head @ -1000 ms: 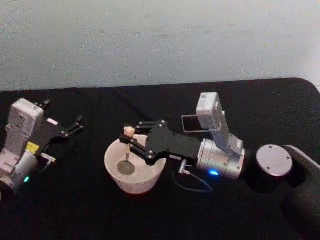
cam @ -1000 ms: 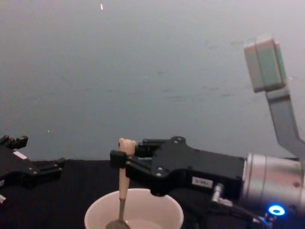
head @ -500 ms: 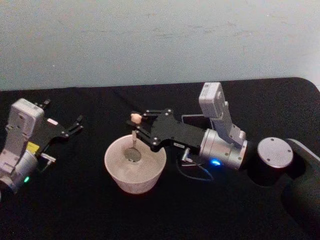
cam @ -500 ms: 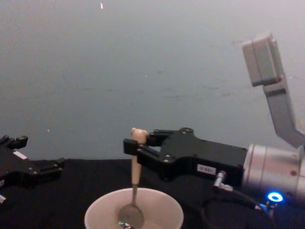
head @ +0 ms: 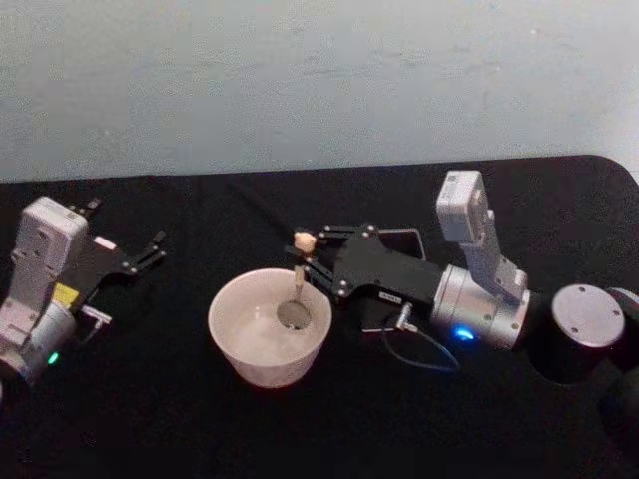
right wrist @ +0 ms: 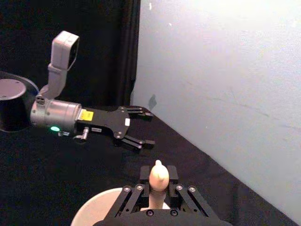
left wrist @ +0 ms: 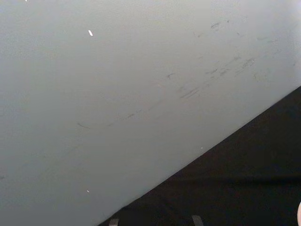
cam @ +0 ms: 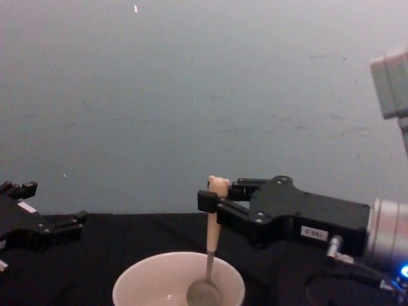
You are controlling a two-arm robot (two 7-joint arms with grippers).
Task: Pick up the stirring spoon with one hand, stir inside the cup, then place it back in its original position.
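Right hand is clenched on the pale upper handle of the stirring spoon, with the bear head just above the fingers; the spoon hangs near upright, its metal bowl down inside the cup; over the last second the spoon has travelled from the robot's left part of the cup, through the middle, to the right part near the rim, the arm drawing rightward with it; judgement: stirring is under way; returning the spoon remains outstanding; left hand is released, parked over the tabletop, well apart from the cup.
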